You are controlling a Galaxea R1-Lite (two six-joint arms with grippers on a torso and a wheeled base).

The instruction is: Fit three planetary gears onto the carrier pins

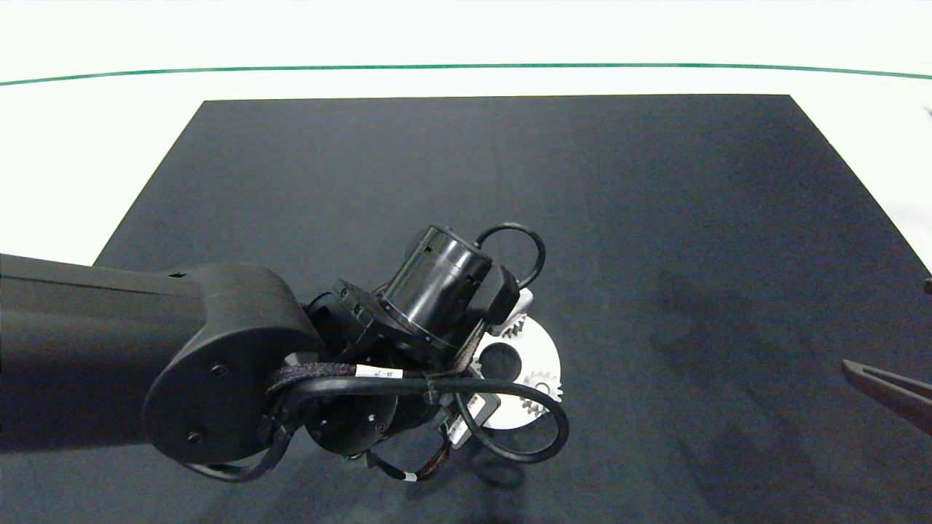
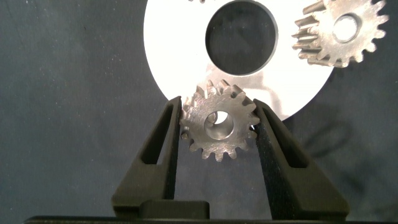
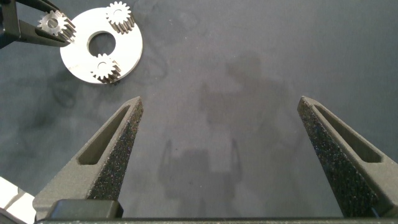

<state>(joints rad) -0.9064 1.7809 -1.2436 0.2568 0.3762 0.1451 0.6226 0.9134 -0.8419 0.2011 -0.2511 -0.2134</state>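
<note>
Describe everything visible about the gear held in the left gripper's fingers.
The gear is a small silvery metal spur gear with pointed teeth and a round centre hole, its flat face toward the wrist camera. The left gripper is shut on it, one dark finger against the teeth on each side. It sits at the edge of the white disc, partly overlapping the rim. Whether it rests on a pin cannot be told. Two other gears are already on the disc.

Dark mat (image 1: 655, 218) on white table (image 1: 87, 145); green line (image 1: 466, 67) along far edge.
</note>
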